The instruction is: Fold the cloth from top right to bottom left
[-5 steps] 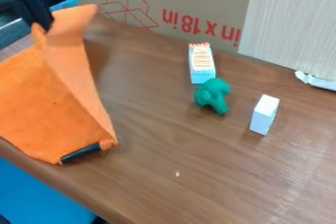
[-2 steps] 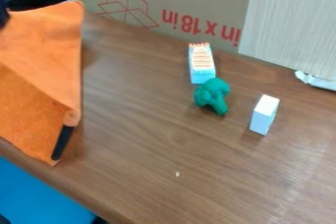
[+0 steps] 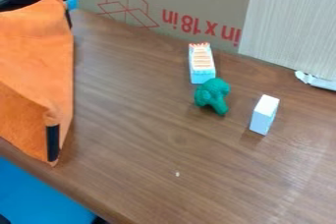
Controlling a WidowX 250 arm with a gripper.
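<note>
An orange cloth [image 3: 36, 56] lies at the left of the table, cut off by the view's left edge. Its upper part is raised and drawn over toward the left, with a crease running down to the lower front corner. A dark strip [image 3: 53, 142] shows at that lower corner, and a smaller dark piece sits at the top right corner of the cloth.
A green toy broccoli [image 3: 212, 95] stands mid-table, with a white and blue carton [image 3: 201, 63] just behind it and a white block [image 3: 264, 115] to its right. A cardboard box [image 3: 164, 2] borders the back. The table's front edge runs along the lower left.
The gripper has moved left out of view. The cloth's upper part has been pulled left and spread over the lower part, and the dark strip has turned nearly vertical.
</note>
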